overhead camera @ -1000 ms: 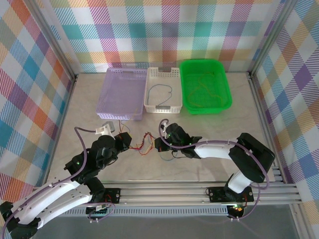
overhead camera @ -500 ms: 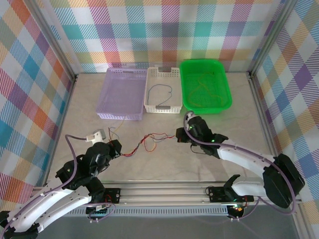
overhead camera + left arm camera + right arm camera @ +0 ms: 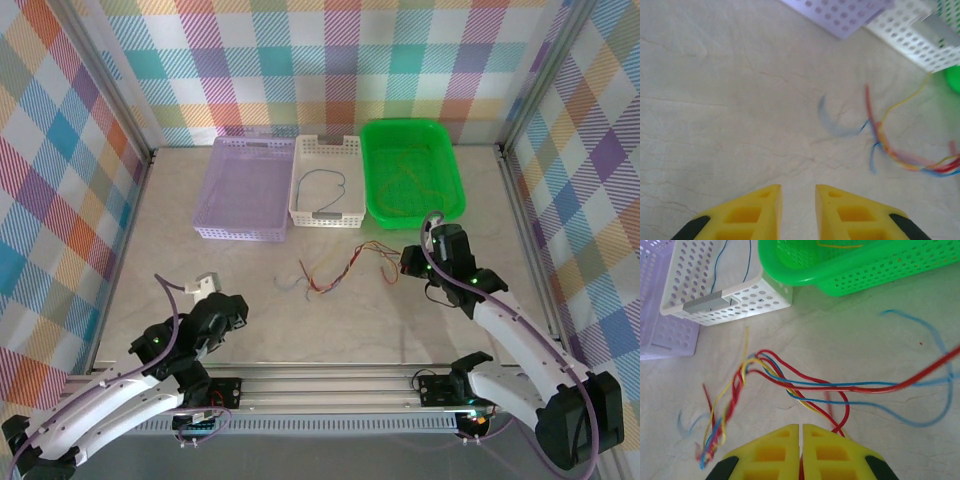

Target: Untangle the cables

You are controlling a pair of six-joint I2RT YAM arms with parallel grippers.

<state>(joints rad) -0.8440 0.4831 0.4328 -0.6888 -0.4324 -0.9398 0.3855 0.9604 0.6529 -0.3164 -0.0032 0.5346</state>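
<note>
Over on the left, the left gripper [image 3: 797, 192] hangs low above the bare table [image 3: 170, 250], its yellow fingers slightly apart and holding nothing. The cables [image 3: 855, 388] (red, yellow and blue strands, loosely bunched) trail across the middle, near the white basket [image 3: 325, 215]. On the right, the right gripper [image 3: 801, 430] is pinched together on their red strand.
</note>
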